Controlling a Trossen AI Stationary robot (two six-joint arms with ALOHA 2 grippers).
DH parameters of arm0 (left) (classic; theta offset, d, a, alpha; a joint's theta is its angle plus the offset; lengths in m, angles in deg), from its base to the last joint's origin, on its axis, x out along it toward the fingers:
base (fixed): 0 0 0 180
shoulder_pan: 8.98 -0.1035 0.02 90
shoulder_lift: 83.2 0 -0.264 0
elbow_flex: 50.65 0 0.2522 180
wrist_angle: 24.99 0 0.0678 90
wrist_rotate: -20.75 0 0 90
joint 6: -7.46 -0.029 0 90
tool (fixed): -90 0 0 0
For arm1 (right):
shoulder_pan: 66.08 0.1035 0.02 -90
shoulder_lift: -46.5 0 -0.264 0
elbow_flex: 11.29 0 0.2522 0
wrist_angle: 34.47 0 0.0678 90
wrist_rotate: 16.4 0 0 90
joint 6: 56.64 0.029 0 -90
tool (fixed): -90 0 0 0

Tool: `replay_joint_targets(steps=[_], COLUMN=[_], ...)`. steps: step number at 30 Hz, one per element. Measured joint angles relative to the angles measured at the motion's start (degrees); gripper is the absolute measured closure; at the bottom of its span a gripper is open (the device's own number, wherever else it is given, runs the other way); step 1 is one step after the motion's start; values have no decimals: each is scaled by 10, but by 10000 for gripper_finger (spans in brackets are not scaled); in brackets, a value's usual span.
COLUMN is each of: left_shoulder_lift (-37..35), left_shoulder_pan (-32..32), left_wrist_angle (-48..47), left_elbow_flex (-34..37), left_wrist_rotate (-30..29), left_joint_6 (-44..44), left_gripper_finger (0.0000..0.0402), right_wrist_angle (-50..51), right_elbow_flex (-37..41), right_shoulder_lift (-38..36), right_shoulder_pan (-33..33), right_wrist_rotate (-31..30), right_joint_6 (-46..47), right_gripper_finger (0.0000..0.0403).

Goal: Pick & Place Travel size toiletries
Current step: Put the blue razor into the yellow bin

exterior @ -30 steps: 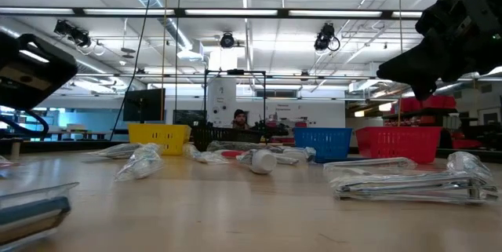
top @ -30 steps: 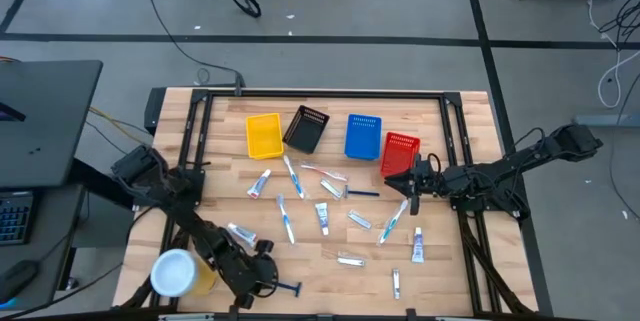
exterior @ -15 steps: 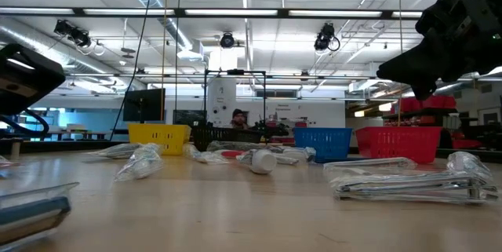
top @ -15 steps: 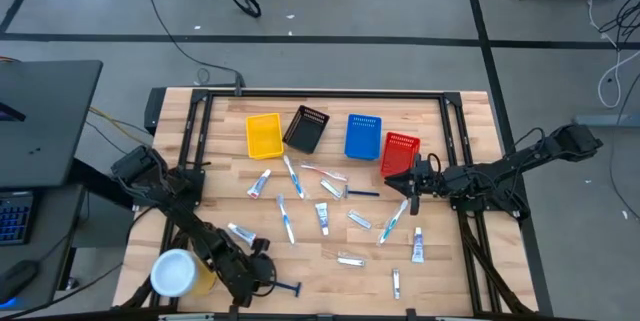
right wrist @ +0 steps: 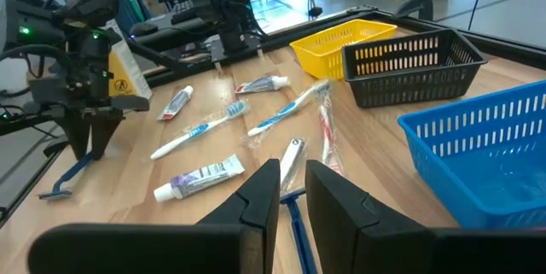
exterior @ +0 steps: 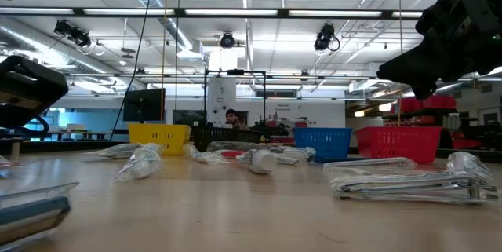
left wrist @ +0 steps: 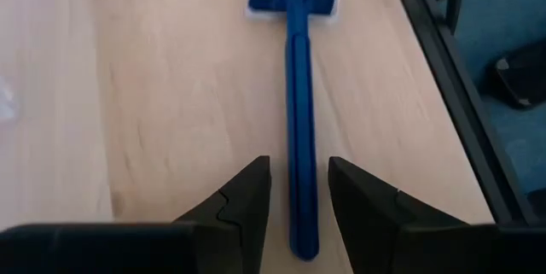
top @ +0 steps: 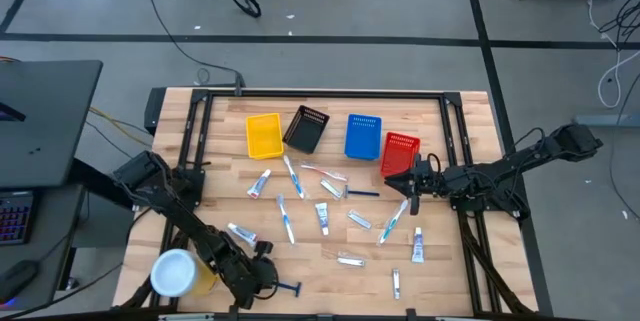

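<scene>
My left gripper (top: 262, 273) hangs low at the near edge of the table, wrist bent down, its 2 fingers (left wrist: 241, 201) parted with a narrow gap. The handle of a blue razor (left wrist: 299, 129) lies on the wood in that gap, untouched by either finger, its head pointing away from me. From above, that razor (top: 285, 287) sits just beside my gripper, close to the table's front edge, and the yellow cup with a white lid (top: 177, 273) stands near on the other side of my forearm.

My right gripper (top: 412, 183) is held out above the table, arm stretched in from the right, just beside the red basket (top: 400, 152). Its fingers (right wrist: 256, 197) stand slightly apart and hold nothing.

The rest of the toiletries (top: 322, 217) lie scattered across the middle of the table: tubes, toothbrushes and sachets, between my 2 grippers. Behind them stand the yellow basket (top: 264, 135), black basket (top: 305, 129) and blue basket (top: 362, 136) in a row.
</scene>
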Motion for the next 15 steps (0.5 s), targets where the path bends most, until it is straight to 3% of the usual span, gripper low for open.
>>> replay_joint_targets(steps=[7,15], left_shoulder_lift=[1,2], left_shoulder_pan=[2,2], left_wrist_angle=[-3,-5], left_elbow_flex=[0,1], left_wrist_rotate=[-16,-47], left_joint_6=[-15,-3], left_gripper_finger=[276,334], right_wrist_angle=[-1,0], right_elbow_flex=[0,0], right_shoulder_lift=[0,0], right_shoulder_pan=[0,0], right_wrist_rotate=[0,0], right_joint_6=[0,0], right_gripper_finger=[333,333])
